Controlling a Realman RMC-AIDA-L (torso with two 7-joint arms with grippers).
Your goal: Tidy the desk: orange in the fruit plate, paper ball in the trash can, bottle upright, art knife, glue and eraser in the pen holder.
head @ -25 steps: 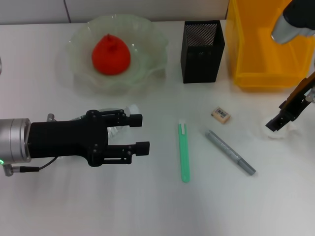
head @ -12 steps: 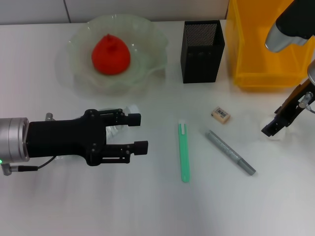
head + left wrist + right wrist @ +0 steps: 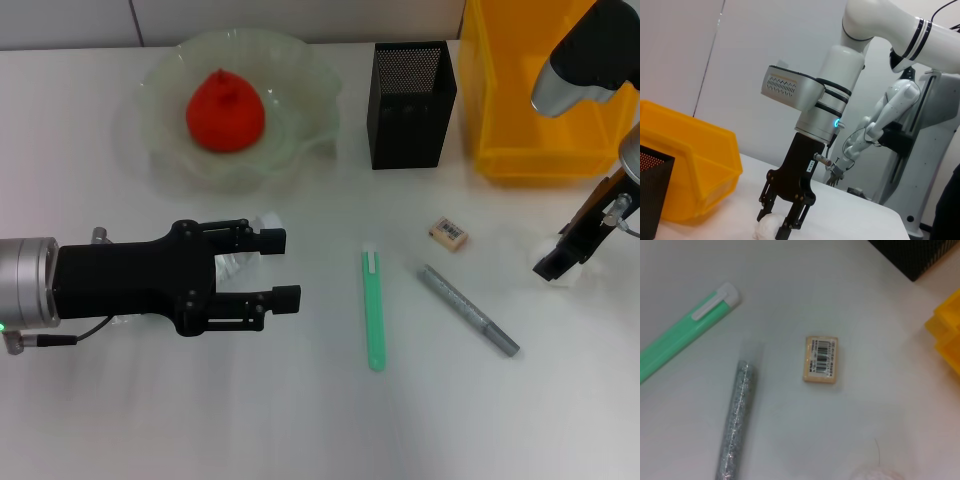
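— While the yellow trash can (image 3: 530,95) stands at the desk's far right, what sits beside it?

— Just left of it is the black mesh pen holder (image 3: 411,103), upright, mouth up. Left of the pen holder lies the pale, wavy-rimmed fruit plate (image 3: 300,120), with the orange (image 3: 225,110) already in it, a red-orange lump coming to a small peak.

— And the arms?

— The left gripper (image 3: 285,267) hovers nearer than the fruit plate, lying flat with its fingers pointing toward the pen holder's side, jaws parted and holding nothing. Under it a clear bottle (image 3: 245,245) lies on its side, mostly hidden. The right gripper (image 3: 776,226) is down at the desk on the near side of the trash can, its black fingers set around the white paper ball (image 3: 765,227); the fingers look narrow about it, but I cannot tell whether they are pressing it.

— The long things?

— Nearer than the pen holder, the green art knife (image 3: 374,310) lies with its long axis running away from the robot, white clip end toward the pen holder. To its right the grey, glittery glue (image 3: 467,309) stick lies on a slant, one end toward the pen holder, the other nearer and rightward.

— Smallest?

— The eraser (image 3: 822,360), tan with a barcode label, lies flat between the glue's far end and the trash can.
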